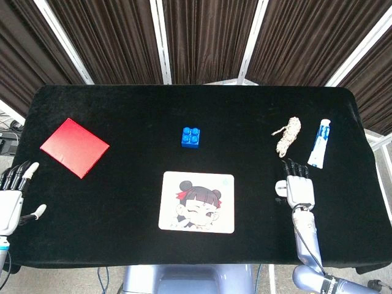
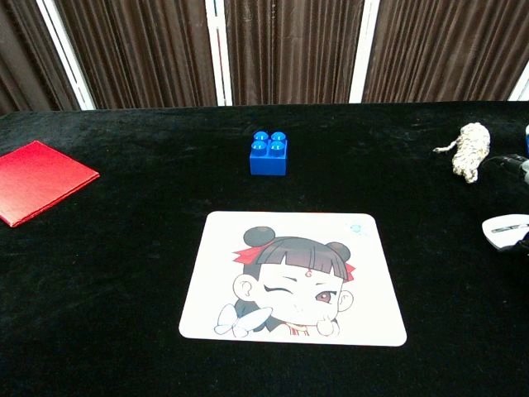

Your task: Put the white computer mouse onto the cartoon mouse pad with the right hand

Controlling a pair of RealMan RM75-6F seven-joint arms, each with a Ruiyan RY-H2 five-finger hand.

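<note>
Your right robot hand (image 1: 299, 188) lies over the white computer mouse (image 2: 506, 231), fingers forward; it is not gripping it. The mouse sits on the counter (image 1: 122, 184), well right of the cartoon mouse pad (image 1: 196, 202). Gripping, lifting and carrying remain; the stretch between is bare.

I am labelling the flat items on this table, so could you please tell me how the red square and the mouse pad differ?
The red square is plain red; the mouse pad is white with a cartoon girl's face. The red square lies turned at an angle near the table's left end, while the mouse pad sits square to the front edge near the middle. Both are flat, roughly square and lie on the black cloth.
</note>
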